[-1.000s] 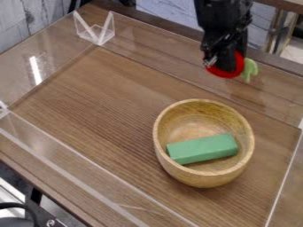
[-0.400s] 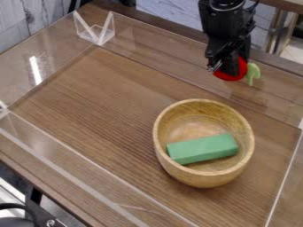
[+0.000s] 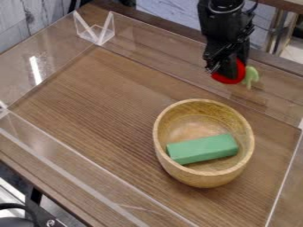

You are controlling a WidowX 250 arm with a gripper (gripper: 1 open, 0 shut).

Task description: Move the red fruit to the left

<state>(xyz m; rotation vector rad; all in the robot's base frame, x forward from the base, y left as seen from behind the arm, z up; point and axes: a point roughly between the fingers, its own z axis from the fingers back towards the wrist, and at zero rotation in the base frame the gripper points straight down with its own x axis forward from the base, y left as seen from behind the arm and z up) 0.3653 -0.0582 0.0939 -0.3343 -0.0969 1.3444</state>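
**Black gripper down on the red fruit at the table's far right**

The black robot gripper [image 3: 222, 66] reaches down steeply from the top of the view onto the small round bright red toy fruit [image 3: 229, 74], near the far right part of the brown wood-grain tabletop [image 3: 95, 106]. Its dark fingers overlap the upper left of the fruit, and the jaws appear to be pinching it — the red body shows just below and to the right of the fingertips. Whether the fruit rests on the wood or is raised slightly off it cannot be told from this view. The fruit's small green leafy piece [image 3: 251, 76] sticks out on its right side, clear of the fingers.

Nearer the camera and well apart from the fruit stands a round light wooden bowl [image 3: 173, 123] — inside it a green rectangular block [image 3: 203, 148] lies flat, tilted a little across the bottom.

A low clear plastic wall [image 3: 48, 160] borders the work area along the near and left edges. A small clear plastic stand [image 3: 94, 30] with a V-shaped outline sits at the far left corner of the tabletop.
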